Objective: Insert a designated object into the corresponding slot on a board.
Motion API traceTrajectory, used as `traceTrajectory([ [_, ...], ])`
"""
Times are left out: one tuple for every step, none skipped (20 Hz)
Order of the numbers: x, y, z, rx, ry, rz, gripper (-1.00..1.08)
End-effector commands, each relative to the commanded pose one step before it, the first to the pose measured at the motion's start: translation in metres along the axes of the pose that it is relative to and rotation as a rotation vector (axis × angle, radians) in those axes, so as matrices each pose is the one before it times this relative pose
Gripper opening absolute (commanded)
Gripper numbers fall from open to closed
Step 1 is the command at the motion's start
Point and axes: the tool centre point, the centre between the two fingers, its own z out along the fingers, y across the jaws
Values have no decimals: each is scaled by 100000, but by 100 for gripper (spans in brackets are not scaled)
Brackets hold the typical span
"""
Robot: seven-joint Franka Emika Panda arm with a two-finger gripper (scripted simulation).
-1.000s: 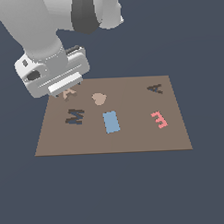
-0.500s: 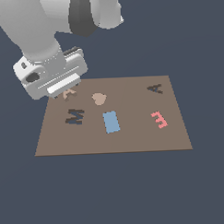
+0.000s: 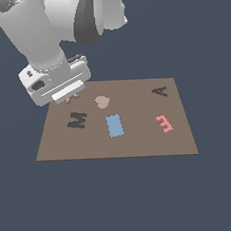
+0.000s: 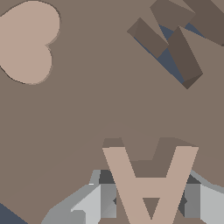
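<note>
The tan letter "A" (image 4: 148, 188) sits between my two fingers (image 4: 107, 194), whose pads press on its outer legs. A dark shadow shows on the board just beyond it. In the exterior view only a sliver of the letter (image 3: 72, 97) peeks from under the hand, at the back corner of the brown board (image 3: 137, 142) on the exterior view's left. My gripper (image 3: 69, 96) is shut on it. The dark "A"-shaped slot (image 3: 159, 91) lies at the back of the board on the exterior view's right, far from the gripper.
On the board are a tan heart (image 3: 102, 102) close to the gripper, a dark "M" recess (image 3: 77, 120), a blue rectangle (image 3: 115, 125) and a pink "E" (image 3: 164, 123). The arm's bulk hangs above the board's back corner.
The hand has stayed over the same back corner with only a slight shift. Less of the tan letter shows under it than a second ago.
</note>
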Motion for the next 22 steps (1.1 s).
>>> traceTrajectory([
  [18, 28, 37, -74, 50, -22, -100],
  [0, 0, 0, 0, 0, 0, -100],
  [0, 0, 0, 0, 0, 0, -100],
  [0, 0, 0, 0, 0, 0, -100],
  [0, 0, 0, 0, 0, 0, -100],
  [0, 0, 0, 0, 0, 0, -100],
  [0, 0, 0, 0, 0, 0, -100],
  [0, 0, 0, 0, 0, 0, -100],
  [2, 15, -36, -42, 16, 20, -100],
  [2, 3, -63, 0, 0, 0, -100],
  [6, 10, -188, 0, 0, 0, -100],
  [23, -2, -170, 30, -13, -36, -100],
  [2, 3, -62, 0, 0, 0, -100],
  [-20, -22, 179, 39, -29, 7, -100],
  [51, -30, -1, 0, -1, -138, -100],
  [149, -87, -4, -1, -1, -403, -100],
  [251, -148, -7, -2, -1, -678, -100],
  [351, -206, -9, -2, -1, -948, -100],
  [452, -267, -12, -3, -2, -1222, -100],
  [552, -327, -14, -3, -2, -1494, -100],
  [652, -388, -17, -4, -2, -1768, -100],
  [752, -449, -20, -4, -3, -2043, -100],
])
